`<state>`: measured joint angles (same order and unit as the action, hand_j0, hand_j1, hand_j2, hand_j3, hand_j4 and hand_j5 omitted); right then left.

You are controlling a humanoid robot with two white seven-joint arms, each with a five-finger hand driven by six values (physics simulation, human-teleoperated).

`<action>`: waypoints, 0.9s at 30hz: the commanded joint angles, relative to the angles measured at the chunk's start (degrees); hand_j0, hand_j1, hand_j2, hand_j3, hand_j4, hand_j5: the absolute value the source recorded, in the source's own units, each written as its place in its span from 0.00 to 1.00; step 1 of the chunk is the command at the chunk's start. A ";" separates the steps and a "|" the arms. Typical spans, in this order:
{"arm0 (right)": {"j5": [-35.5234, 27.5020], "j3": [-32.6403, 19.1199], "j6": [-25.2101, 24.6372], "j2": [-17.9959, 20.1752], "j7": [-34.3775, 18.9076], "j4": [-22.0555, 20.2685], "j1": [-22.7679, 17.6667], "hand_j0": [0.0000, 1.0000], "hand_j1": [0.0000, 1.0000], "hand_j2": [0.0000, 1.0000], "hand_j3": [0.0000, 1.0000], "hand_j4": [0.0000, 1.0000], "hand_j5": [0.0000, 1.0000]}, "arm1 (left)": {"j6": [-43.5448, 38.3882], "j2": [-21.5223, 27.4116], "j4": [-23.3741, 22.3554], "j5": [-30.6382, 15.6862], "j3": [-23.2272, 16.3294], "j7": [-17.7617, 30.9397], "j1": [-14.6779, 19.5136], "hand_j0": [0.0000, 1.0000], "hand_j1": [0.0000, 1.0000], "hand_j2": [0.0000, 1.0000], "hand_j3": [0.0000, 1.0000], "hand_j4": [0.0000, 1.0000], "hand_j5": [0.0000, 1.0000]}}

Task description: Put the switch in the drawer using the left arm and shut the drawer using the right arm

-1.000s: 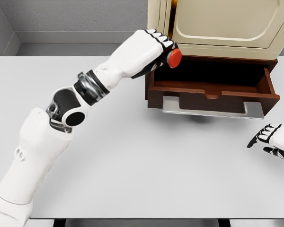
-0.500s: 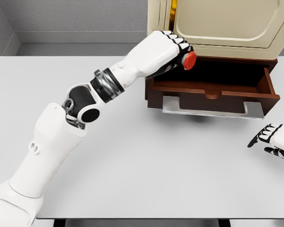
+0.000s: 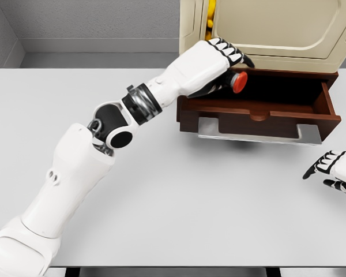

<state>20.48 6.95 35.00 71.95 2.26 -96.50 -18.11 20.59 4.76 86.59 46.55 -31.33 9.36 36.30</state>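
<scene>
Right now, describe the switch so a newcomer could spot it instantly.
Find the cream cabinet at the table's far right; its dark wooden drawer stands open. Above the drawer's left end, the left hand grips the switch, the only red, round-capped thing here.

One round red switch [image 3: 239,82], upper middle. One open dark-brown wooden drawer [image 3: 259,109], upper right. One cream cabinet [image 3: 277,29] above it. One grey bench [image 3: 173,190]. Two white robot hands: left [image 3: 216,66], right [image 3: 334,170].

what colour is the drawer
Dark reddish-brown wooden drawer with a silvery front handle, seen in the head view.
</scene>
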 commanded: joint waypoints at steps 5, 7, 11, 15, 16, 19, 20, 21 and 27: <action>-0.35 -0.01 0.00 0.12 0.02 0.00 0.00 0.61 0.61 0.61 0.61 0.61 0.61 | -0.03 -0.01 0.07 -0.23 -0.13 -0.05 0.00 0.81 0.81 0.81 0.81 0.81 0.81; -0.35 0.00 0.00 0.12 0.02 0.00 0.00 0.61 0.61 0.61 0.61 0.61 0.61 | -0.03 -0.01 0.07 -0.23 -0.22 -0.05 0.00 0.81 0.81 0.81 0.81 0.81 0.81; -0.35 0.00 0.00 0.12 0.02 0.00 0.00 0.61 0.61 0.61 0.61 0.61 0.61 | -0.03 -0.01 0.16 -0.23 -0.22 -0.05 0.00 0.81 0.81 0.81 0.81 0.81 0.81; -0.35 -0.01 0.00 0.12 0.02 0.00 0.00 0.61 0.61 0.61 0.61 0.61 0.61 | -0.03 -0.01 0.16 -0.23 -0.39 -0.05 0.00 0.81 0.81 0.81 0.81 0.81 0.81; -0.35 -0.01 0.00 0.12 0.02 0.00 0.00 0.61 0.61 0.61 0.61 0.61 0.61 | -0.03 -0.01 0.07 -0.23 -0.39 -0.05 0.00 0.81 0.81 0.81 0.81 0.81 0.81; -0.35 0.00 0.00 0.12 0.02 0.00 0.00 0.61 0.61 0.61 0.61 0.61 0.61 | -0.03 -0.01 0.07 -0.23 -0.39 -0.05 0.00 0.82 0.82 0.82 0.82 0.82 0.82; -0.35 0.00 0.00 0.12 0.02 0.00 0.00 0.61 0.61 0.61 0.61 0.61 0.61 | -0.03 -0.01 0.16 -0.23 -0.39 -0.05 0.00 0.83 0.83 0.83 0.83 0.83 0.83; -0.35 0.00 0.00 0.12 0.02 0.00 0.00 0.61 0.61 0.61 0.61 0.61 0.61 | -0.03 -0.01 0.16 -0.23 -0.39 -0.05 0.00 0.84 0.84 0.84 0.84 0.84 0.84; -0.35 0.00 0.00 0.12 0.02 0.00 0.00 0.61 0.61 0.61 0.61 0.61 0.61 | -0.03 -0.01 0.16 -0.23 -0.39 -0.05 0.00 0.84 0.84 0.84 0.84 0.84 0.84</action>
<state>20.48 6.95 35.00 71.95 2.26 -96.49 -18.11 20.59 4.75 86.73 46.55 -31.77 9.37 36.30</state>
